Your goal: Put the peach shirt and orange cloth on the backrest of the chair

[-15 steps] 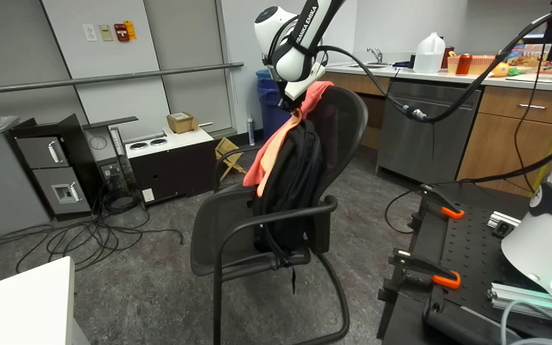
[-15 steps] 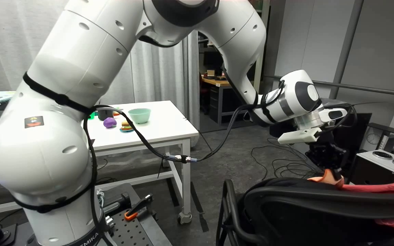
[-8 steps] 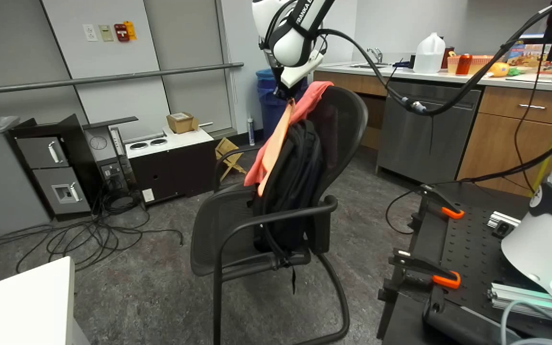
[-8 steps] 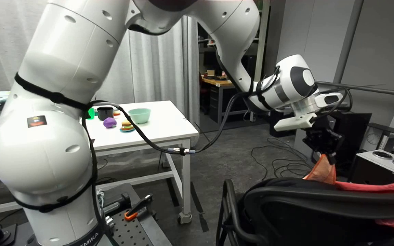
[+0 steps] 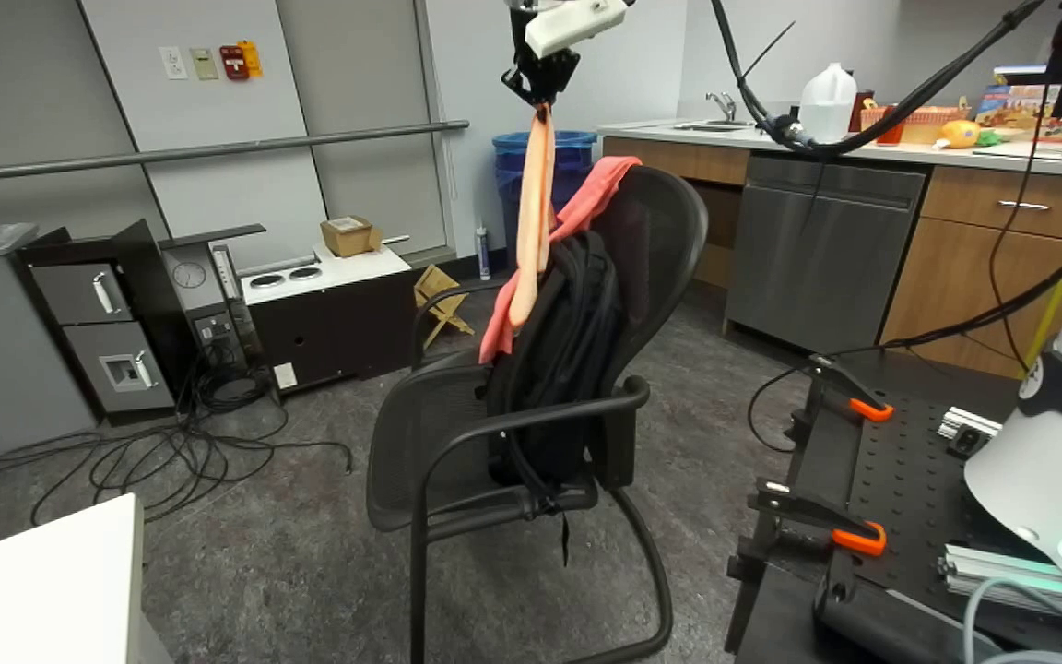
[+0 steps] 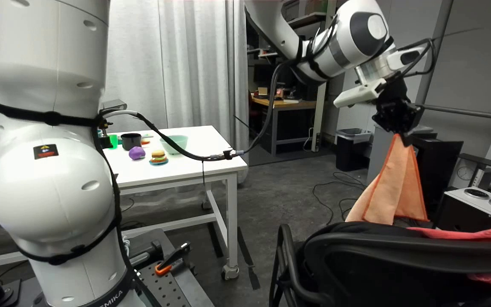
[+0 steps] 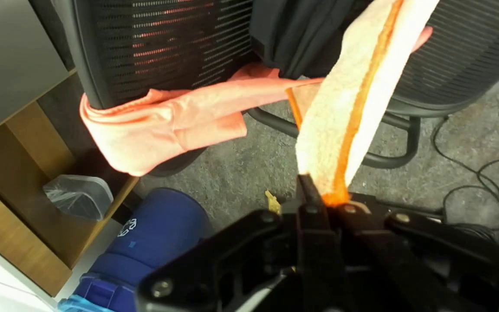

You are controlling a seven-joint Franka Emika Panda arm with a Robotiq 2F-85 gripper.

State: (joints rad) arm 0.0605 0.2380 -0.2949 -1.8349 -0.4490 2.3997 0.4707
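Note:
My gripper (image 5: pixel 542 109) is above the chair (image 5: pixel 443 443), shut on the top end of the orange cloth (image 6: pixel 392 183). The cloth hangs down in a long fold; in an exterior view its lower end is in front of the peach shirt (image 5: pixel 597 195) and beside the backpack. In the wrist view the orange-edged cloth (image 7: pixel 340 121) runs away from the gripper (image 7: pixel 329 195). Draped over the top corner of the black backrest (image 5: pixel 665 240), the shirt (image 7: pixel 158 125) has one part trailing down the seat side. Red fabric also shows through the mesh backrest (image 7: pixel 171 39).
A black backpack (image 5: pixel 568 323) leans against the backrest on the seat. Behind the chair stands a blue bin (image 5: pixel 572 171). A white table (image 6: pixel 203 157) holds a bowl and toy food. Loose cables (image 5: pixel 190 452) lie on the floor; a toy stove (image 5: pixel 328 314) stands nearby.
My gripper has closed further on the orange cloth and risen with it, drawing it up off the backpack into a hanging strip. The shirt stays on the backrest, its lower end shifted slightly.

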